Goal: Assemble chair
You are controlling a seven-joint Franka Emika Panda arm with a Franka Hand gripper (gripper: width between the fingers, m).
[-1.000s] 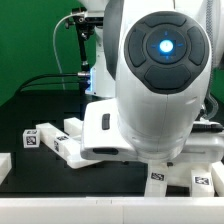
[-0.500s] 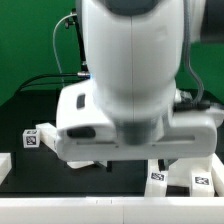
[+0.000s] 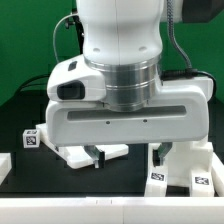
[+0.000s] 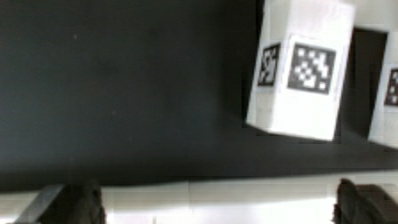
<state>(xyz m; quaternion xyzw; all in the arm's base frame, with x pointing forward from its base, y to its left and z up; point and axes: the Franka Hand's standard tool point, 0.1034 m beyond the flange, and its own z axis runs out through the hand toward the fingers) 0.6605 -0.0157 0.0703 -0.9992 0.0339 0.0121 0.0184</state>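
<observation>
- White robot arm (image 3: 125,70) fills most of the exterior view; its two-finger gripper (image 3: 127,157) hangs spread wide over the black table (image 3: 120,182), grasping nothing.
- Chunky white plastic chair parts (image 3: 182,168) lie loose on that table, on both sides of the fingers (image 3: 95,155).
- One long white tagged block (image 4: 302,75) lies apart from the fingers: probably light, stiff, slick; pinch its flat long sides near the middle.
- No container shows.
</observation>
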